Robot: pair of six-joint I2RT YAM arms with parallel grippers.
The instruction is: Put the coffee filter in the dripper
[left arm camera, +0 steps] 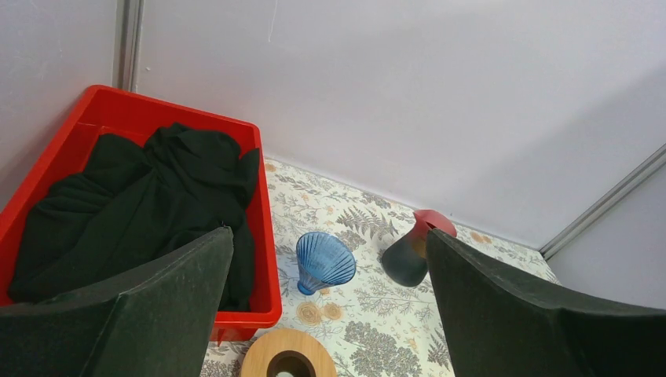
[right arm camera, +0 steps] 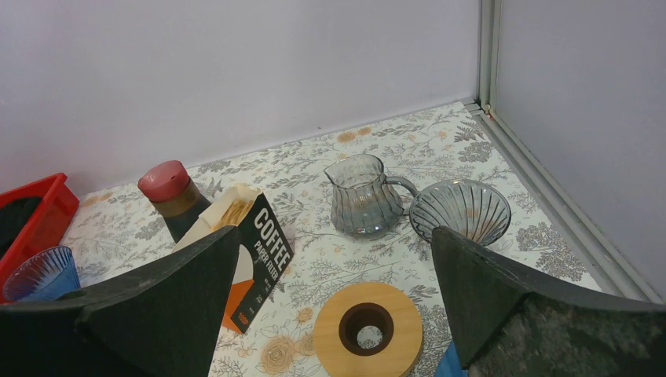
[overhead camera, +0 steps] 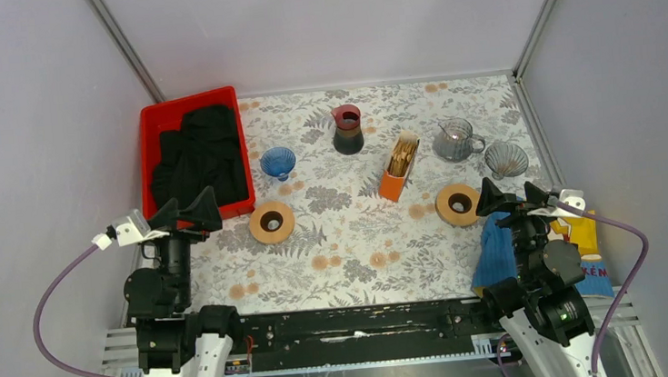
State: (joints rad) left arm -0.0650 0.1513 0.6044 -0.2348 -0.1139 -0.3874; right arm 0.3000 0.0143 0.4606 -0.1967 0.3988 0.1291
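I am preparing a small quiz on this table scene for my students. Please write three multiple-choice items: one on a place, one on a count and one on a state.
1. Where does the orange filter box stand?
A. between the red-lidded carafe and the glass pitcher
B. left of the carafe
C. right of the glass pitcher

2. How many wooden rings are in view?
A. one
B. two
C. four

3. In what state are the left gripper and the right gripper?
A. both open and empty
B. both shut on a filter
C. left open, right shut

Key:
1 A: the top view shows the box between the two vessels.
2 B: one ring lies in front of each arm.
3 A: each wrist view shows the jaws wide apart with nothing held between them.
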